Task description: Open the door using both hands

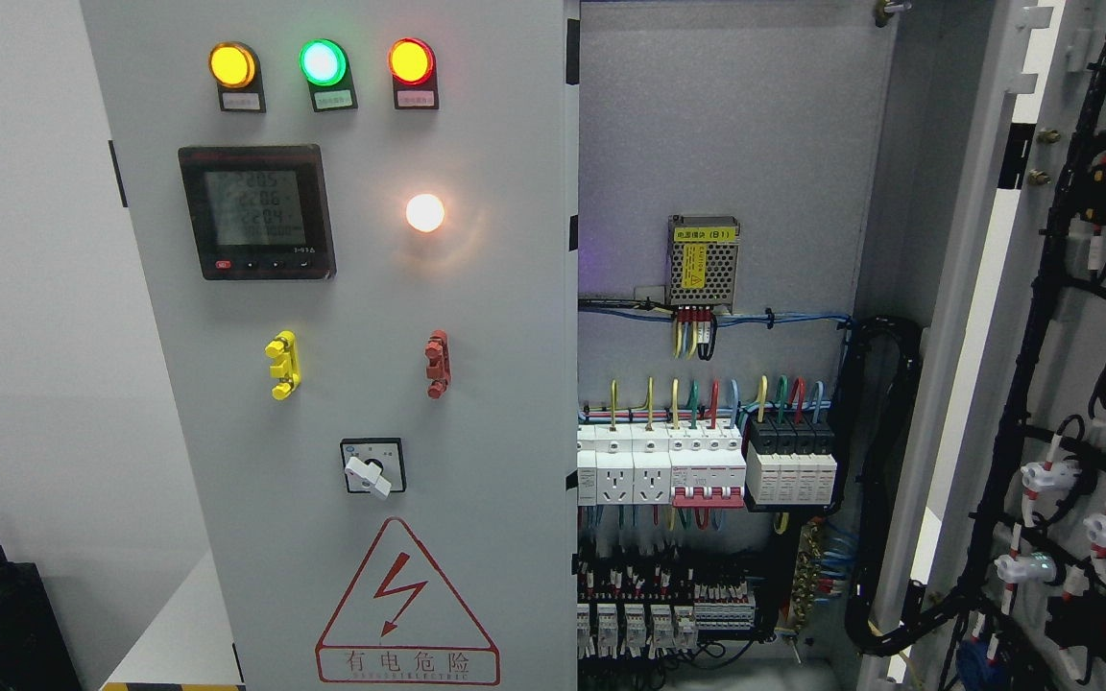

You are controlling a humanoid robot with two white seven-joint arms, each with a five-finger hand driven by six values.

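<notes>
At the front of a grey electrical cabinet [515, 403], seen from the head camera, neither robot hand appears, so whether their fingers are spread or curled cannot be told. The left door [351, 432] is closed and fills much of the left half of the view. It carries three lit lamps, amber [231, 64], green [323, 62] and red [411, 60], a digital meter [256, 212], a glowing white lamp [424, 212], a yellow handle [282, 365], a red handle [437, 364], a rotary switch [372, 467] and a lightning warning triangle [406, 605]. The right door [1071, 384] stands swung open at the far right, black wiring on its inner face. Between them, breakers [707, 465] and a power supply [703, 259] show inside.
</notes>
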